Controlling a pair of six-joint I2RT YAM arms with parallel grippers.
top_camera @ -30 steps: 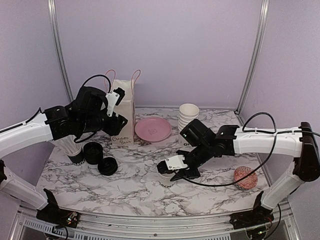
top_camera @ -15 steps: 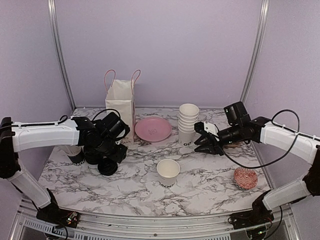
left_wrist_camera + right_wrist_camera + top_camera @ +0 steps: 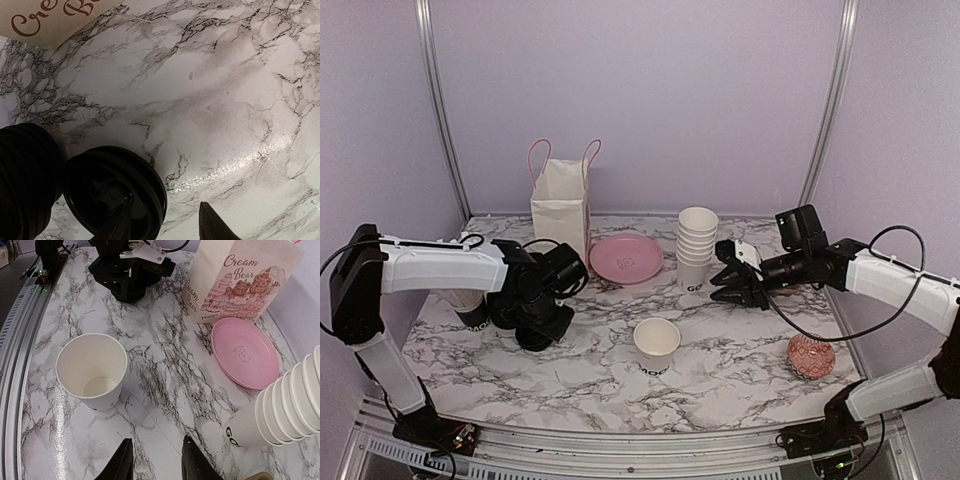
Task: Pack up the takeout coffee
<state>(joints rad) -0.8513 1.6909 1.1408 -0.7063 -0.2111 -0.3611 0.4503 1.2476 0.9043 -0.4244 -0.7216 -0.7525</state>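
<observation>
left claw (image 3: 163,205): half open, one finger over a black lid (image 3: 115,192), the other just off its rim
right claw (image 3: 157,440): narrow gap, holding nothing
coffee cup (image 3: 92,370): lidless, upright, between both claws, touching neither

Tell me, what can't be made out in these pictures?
Left wrist view: tips of the left claw cut by bottom edge; contact with round black plastic lid unclear.
Top view: black cup behind left arm, mostly hidden.
Top view: white paper bag's inside, hidden by its walls.
</observation>
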